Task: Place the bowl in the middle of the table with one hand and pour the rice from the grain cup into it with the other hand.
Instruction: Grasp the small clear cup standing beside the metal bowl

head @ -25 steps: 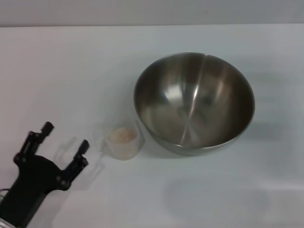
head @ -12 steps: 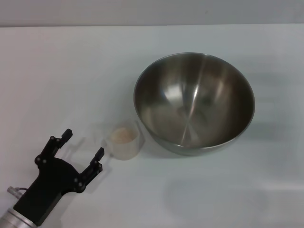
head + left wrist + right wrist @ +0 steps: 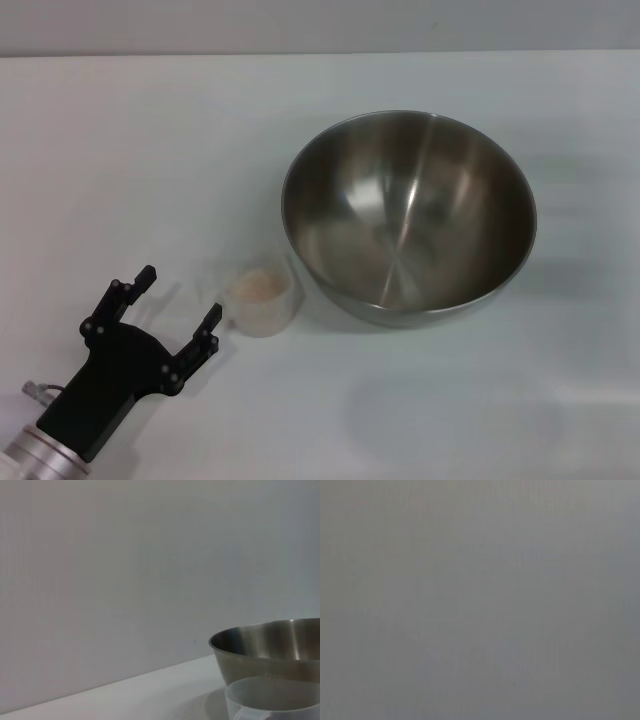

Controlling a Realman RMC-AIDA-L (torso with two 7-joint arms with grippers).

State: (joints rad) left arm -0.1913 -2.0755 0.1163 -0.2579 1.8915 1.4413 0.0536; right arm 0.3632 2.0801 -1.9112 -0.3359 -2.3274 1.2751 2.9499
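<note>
Table (image 3: pixel 120 130): plain white surface carrying everything.
Bowl (image 3: pixel 408 215): large steel bowl, empty, sitting a little toward the table's right edge from its centre.
Cup (image 3: pixel 262 297): small clear cup, upright, just beside the bowl on the side toward the table's left edge; whether the two touch cannot be told.
Rice (image 3: pixel 259 285): pale grains inside the cup, none in the bowl.
Left gripper (image 3: pixel 176 306): near the table's front left corner, jaws wide apart, holding nothing.
Key relation: the cup lies just beyond the open jaws, toward the bowl; its small handle appears to face the gripper.
Nearer arm: the left, judging by position.
Right gripper: out of sight.
</note>
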